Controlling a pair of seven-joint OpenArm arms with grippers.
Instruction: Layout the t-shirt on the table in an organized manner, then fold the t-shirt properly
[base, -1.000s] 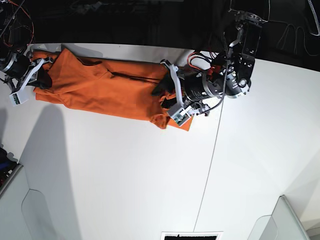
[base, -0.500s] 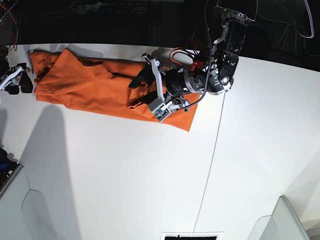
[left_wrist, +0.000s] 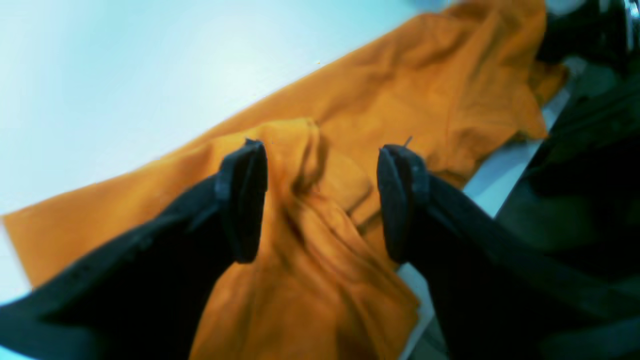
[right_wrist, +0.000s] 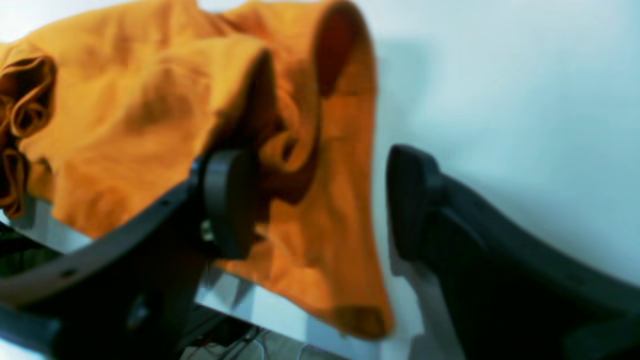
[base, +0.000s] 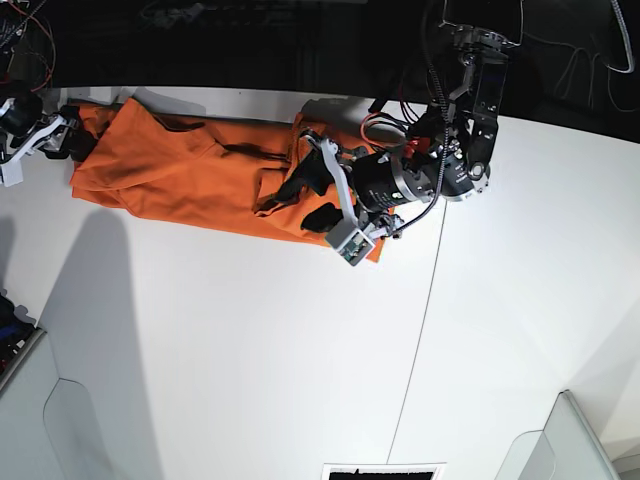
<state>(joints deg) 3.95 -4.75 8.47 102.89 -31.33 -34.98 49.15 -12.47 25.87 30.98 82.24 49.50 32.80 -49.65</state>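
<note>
The orange t-shirt (base: 190, 175) lies bunched in a long strip along the far edge of the white table (base: 250, 350). My left gripper (base: 308, 198) hovers open over the strip's right part. In the left wrist view its fingers (left_wrist: 242, 200) straddle a raised fold of the t-shirt (left_wrist: 320, 240) without pinching it. My right gripper (base: 62, 140) is at the strip's far-left end, open. In the right wrist view the right gripper (right_wrist: 320, 200) has a loose flap of the t-shirt (right_wrist: 320, 225) lying between its spread fingers (right_wrist: 225, 200), beside the table's edge.
A thin dark seam (base: 425, 320) crosses the table right of the shirt. Translucent bins sit at the near left corner (base: 30, 420) and near right corner (base: 570, 440). Beyond the far edge it is dark, with cables (base: 400, 120) near the left arm.
My right gripper opened and let go of the shirt's left end, backed off, then returned to that end. The left gripper moved left along the shirt and stayed open.
</note>
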